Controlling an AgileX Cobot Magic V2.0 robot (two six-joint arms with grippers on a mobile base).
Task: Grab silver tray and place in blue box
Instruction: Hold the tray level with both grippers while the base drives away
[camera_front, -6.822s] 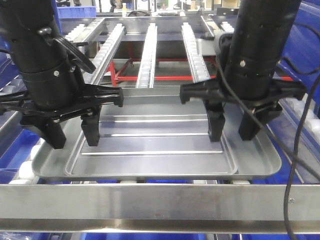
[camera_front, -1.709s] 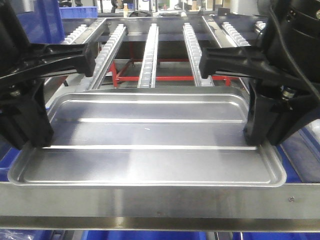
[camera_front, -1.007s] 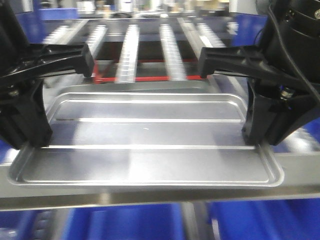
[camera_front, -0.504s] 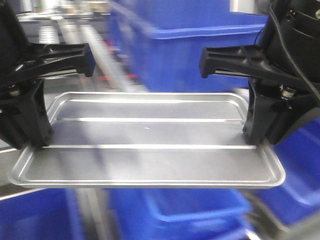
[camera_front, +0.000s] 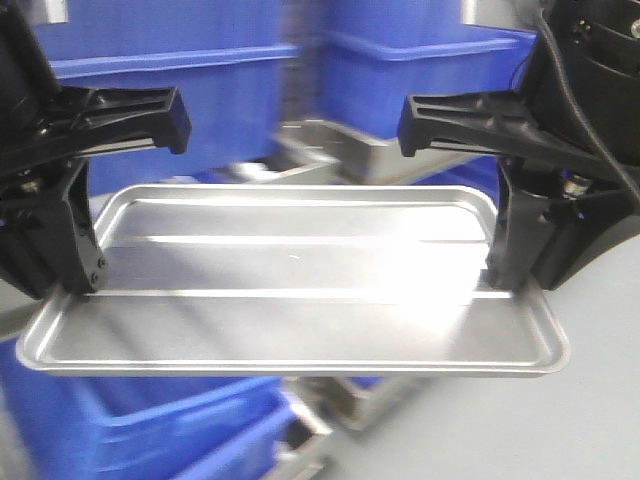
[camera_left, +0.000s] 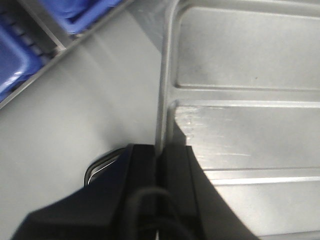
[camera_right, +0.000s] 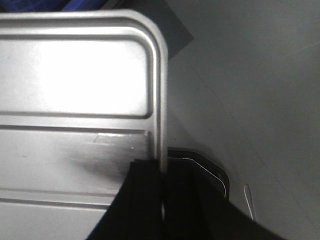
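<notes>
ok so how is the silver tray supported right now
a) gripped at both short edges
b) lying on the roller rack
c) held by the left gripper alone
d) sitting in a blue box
a: the left gripper and right gripper each pinch a short rim of the silver tray, with floor showing beneath.

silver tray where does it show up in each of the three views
Front: tray fills the middle, gripped at both ends.
Left wrist: tray on the right, its end rim pinched by the left gripper.
Right wrist: tray on the left, end rim pinched by the right gripper.
Shared landmark: the long ridges across its panel.
</notes>
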